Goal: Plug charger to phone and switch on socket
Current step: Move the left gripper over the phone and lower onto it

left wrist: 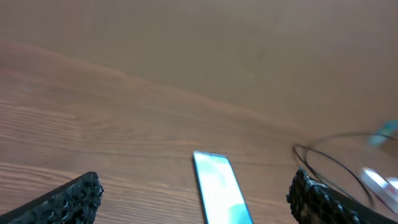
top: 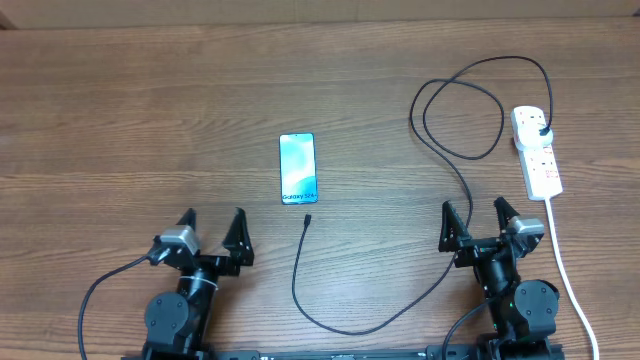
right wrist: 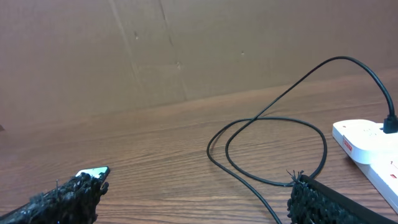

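Both grippers stand spread wide with nothing in them, the left gripper [top: 213, 222] below the phone [top: 297, 168] and the right gripper [top: 473, 215] close to the cable's run. The charger [top: 297, 262] lies with its small tip just short of the phone, and its plug is already in the power strip [top: 540, 165]. I'd worry that the flat little tip skids away from the fingers, the loose phone slides when pushed, or the loops snag the right arm.

Figure: what I see from my remote station. A brown wood-grain surface [top: 120, 130], grain running left to right. Along its far edge stands a plain brown backdrop [right wrist: 261, 37], cardboard-like, with faint upright seams.
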